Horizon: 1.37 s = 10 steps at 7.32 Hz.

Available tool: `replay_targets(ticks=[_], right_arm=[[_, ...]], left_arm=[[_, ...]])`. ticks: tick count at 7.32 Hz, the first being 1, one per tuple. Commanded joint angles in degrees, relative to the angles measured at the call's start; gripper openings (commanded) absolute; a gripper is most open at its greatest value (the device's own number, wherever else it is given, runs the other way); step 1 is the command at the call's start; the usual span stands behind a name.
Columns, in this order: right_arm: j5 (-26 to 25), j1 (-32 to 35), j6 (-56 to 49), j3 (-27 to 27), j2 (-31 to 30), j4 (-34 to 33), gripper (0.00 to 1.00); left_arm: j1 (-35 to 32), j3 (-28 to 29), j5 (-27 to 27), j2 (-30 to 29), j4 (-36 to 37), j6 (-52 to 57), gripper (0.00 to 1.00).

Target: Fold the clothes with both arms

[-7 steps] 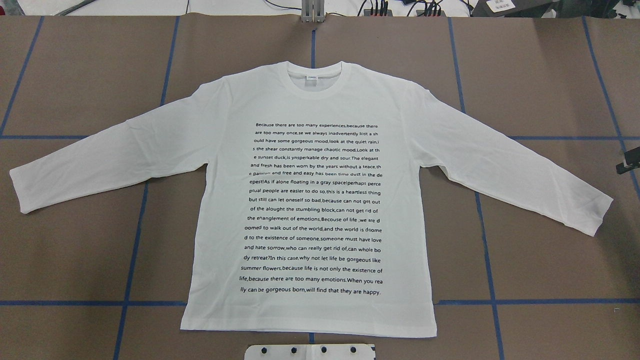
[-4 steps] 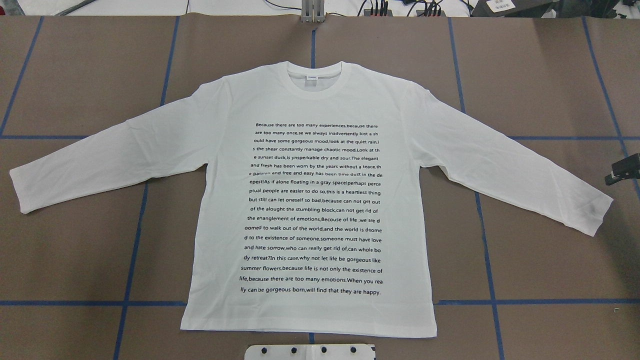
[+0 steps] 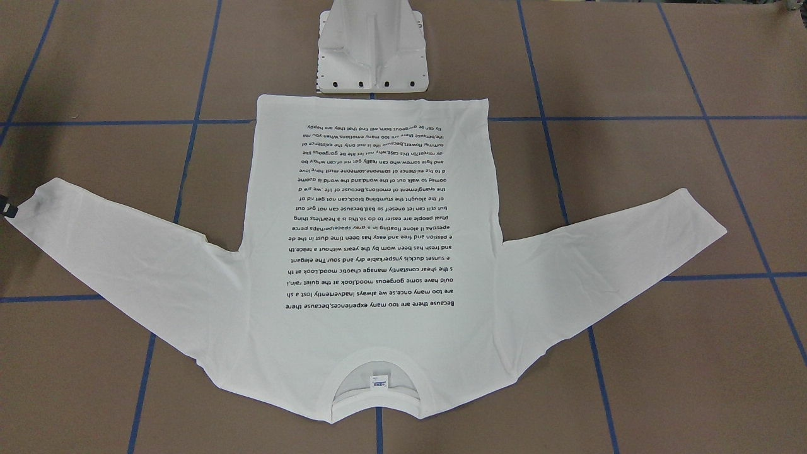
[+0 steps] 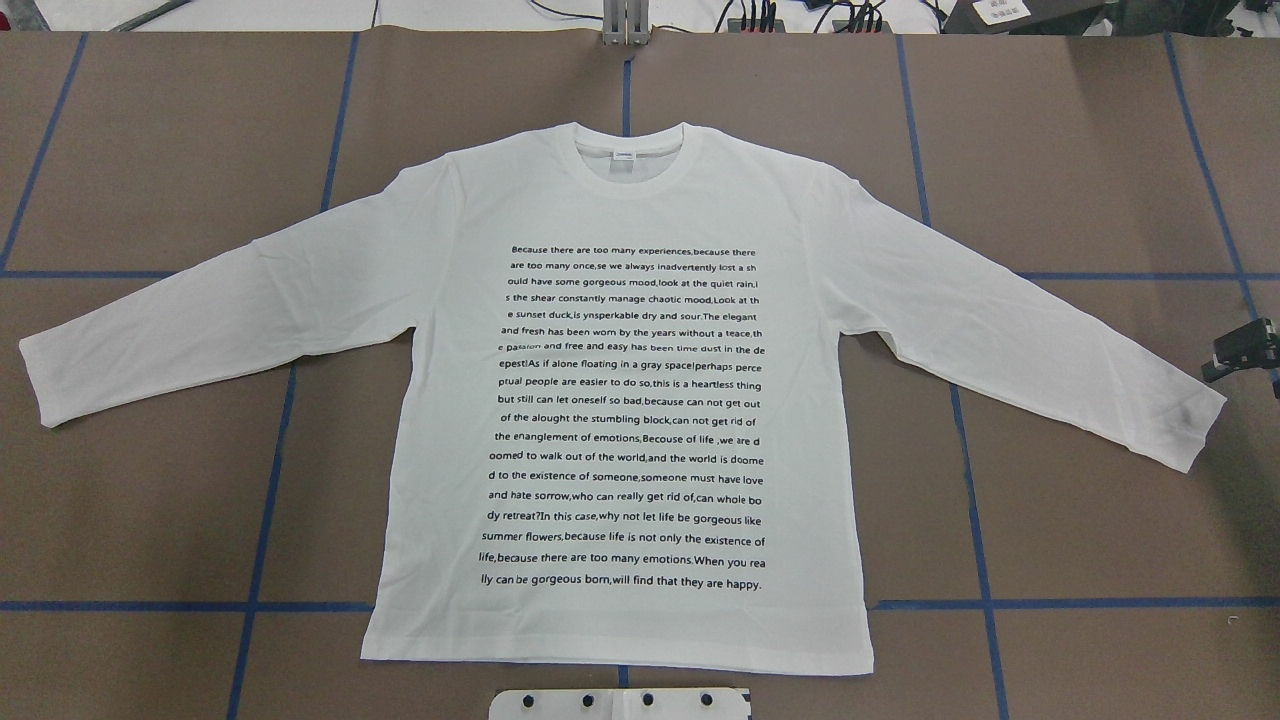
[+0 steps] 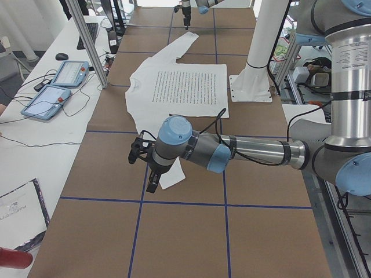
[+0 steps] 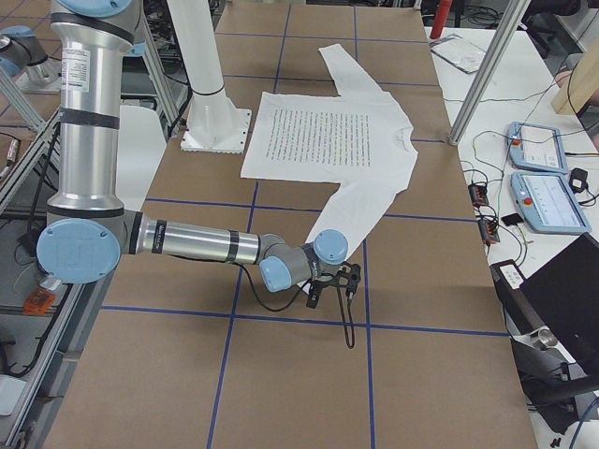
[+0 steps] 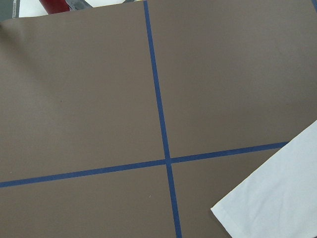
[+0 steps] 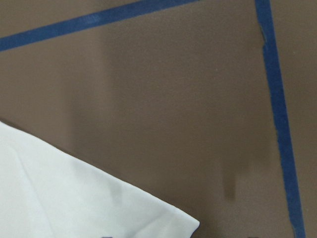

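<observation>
Since no fold had yet been made, the task stood at its very start. The T-shirt [image 4: 620,200] lay flat and print-up at the middle of the counter [image 4: 150,150], collar at the far side and hem near the robot, with both sleeves spread wide to left and right. All folding was left to do, in my judgement beginning with the sleeves.

The right arm [image 6: 201,245] reached low, its jaws just beside the right cuff [image 4: 1190,425] and apparently not touching it. The left arm [image 5: 255,153] held its jaws near the left cuff [image 4: 40,385]. Both pairs of jaws were open, and no cloth appeared lifted.

Count: one T-shirt, two sleeves, two arms, and one white pedestal [image 3: 372,50] just beside the hem.
</observation>
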Motion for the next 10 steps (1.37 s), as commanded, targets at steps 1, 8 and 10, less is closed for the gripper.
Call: replay_targets(ticks=[1,8,10], right_arm=[[0.0,-0.5,0.8,-1.5,0.8,0.1,0.92],[-0.1,-2.1,0.9,-3.6,1.1,0.1,0.83],[0.0,-2.4,0.9,-3.6,1.1,0.0,0.73]], left_arm=[[0.0,0.0,-0.1,0.0,-0.1,-0.1,1.0],[0.0,0.1,0.0,0.0,0.0,0.0,1.0],[0.0,0.1,0.0,0.0,0.0,0.0,1.0]])
